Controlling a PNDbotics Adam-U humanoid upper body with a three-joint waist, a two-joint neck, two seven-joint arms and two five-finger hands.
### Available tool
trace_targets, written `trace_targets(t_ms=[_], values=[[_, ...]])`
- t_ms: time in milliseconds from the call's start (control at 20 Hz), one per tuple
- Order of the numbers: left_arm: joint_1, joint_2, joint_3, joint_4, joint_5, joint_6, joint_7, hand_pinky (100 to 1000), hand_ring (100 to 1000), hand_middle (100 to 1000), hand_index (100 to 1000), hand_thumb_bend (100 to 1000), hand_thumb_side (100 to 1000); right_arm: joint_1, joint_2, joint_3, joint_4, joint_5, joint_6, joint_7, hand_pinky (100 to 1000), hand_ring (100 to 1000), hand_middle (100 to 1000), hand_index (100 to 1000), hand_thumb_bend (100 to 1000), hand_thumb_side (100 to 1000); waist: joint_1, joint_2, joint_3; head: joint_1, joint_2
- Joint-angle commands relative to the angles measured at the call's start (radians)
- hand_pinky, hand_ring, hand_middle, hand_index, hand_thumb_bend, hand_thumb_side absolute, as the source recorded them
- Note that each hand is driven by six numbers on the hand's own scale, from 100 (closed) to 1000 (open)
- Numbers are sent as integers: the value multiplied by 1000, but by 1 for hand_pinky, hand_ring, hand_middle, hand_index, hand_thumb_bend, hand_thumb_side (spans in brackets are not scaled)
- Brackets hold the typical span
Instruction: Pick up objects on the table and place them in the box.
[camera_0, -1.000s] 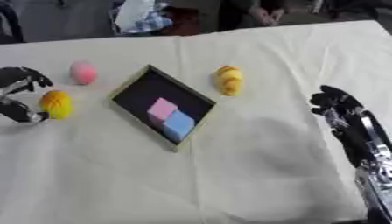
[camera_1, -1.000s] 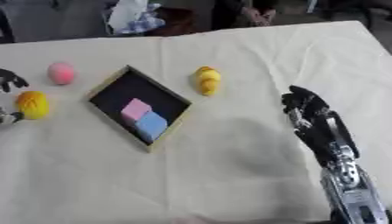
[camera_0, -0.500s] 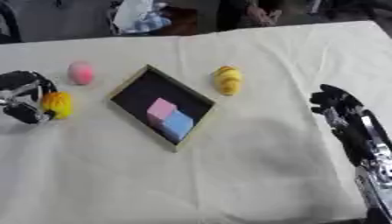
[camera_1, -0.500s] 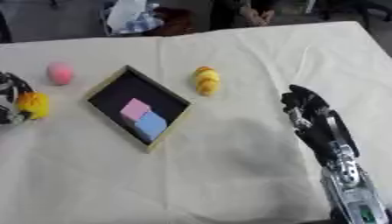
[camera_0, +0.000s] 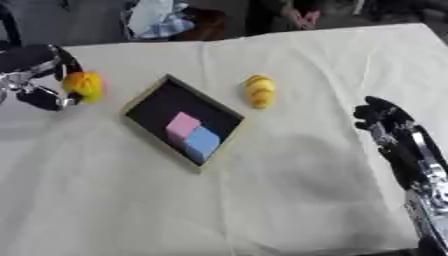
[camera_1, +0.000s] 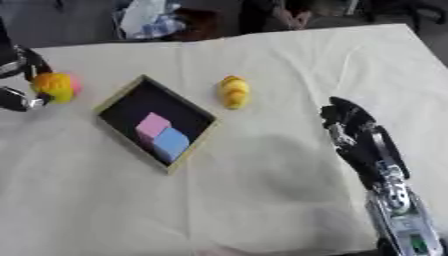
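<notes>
The left hand (camera_0: 39, 82) is curled around a round yellow-orange ball (camera_0: 84, 85) at the left side of the table (camera_0: 289, 190). The ball looks lifted a little, but that is hard to tell. Just behind the ball in the right eye view peeks a bit of a pink ball (camera_1: 76, 85). Next to the hand is the box (camera_0: 139, 101), a flat dark tray with a pale rim, turned at a slant. Inside it lie a pink block (camera_0: 183, 124) and a blue block (camera_0: 202, 142), touching each other. Past the box, near the middle of the table, sits a yellow lumpy toy (camera_0: 258, 90) by itself. The right hand (camera_0: 383, 122) hovers over the right side of the table with its fingers slack, holding nothing. The step in hand looks like carrying the yellow-orange ball to the box. The next move calls for moving the ball sideways over the dark tray, over a bare spot beside the blocks, and then letting go. The pink ball and the yellow toy still wait outside the box. No words or labels can be read anywhere.
</notes>
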Motion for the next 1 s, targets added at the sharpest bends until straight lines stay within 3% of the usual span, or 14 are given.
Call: trace_targets(t_ms=[50,200,650,800,850,900,1000], values=[[-46,-16,-37,-47,25,-22,-31,688,555,569,690,207,154,-11,-12,2,-11,-4,0,5,799,809,724,855,100,492,-6,-19,-14,6,2],[-69,-75,-79,-34,30,-49,-61,688,556,570,691,202,154,-9,-10,0,-11,-5,0,5,799,809,724,855,100,492,-6,-22,-12,-2,3],[-75,-93,-83,-15,20,-66,-57,695,567,580,691,202,154,-9,-9,0,-11,-5,0,5,799,809,724,855,100,498,-7,-21,-12,-1,2],[-71,-146,-125,-26,44,-91,-83,700,579,593,713,187,155,-13,-8,7,-10,-6,1,11,799,809,723,855,100,492,-6,-21,-26,1,3],[-74,-163,-131,-19,45,-95,-90,701,581,595,715,256,204,-12,-8,6,-10,-7,1,11,799,809,723,855,100,487,-6,-21,-26,-1,4],[-76,-178,-134,-12,43,-98,-94,702,582,597,716,191,154,-13,-8,6,-10,-7,0,11,799,809,723,855,100,492,-7,-21,-26,-1,3],[-80,-199,-137,1,36,-105,-97,704,585,599,719,195,153,-13,-7,7,-10,-7,0,12,799,810,723,855,100,492,-9,-21,-28,0,3]])
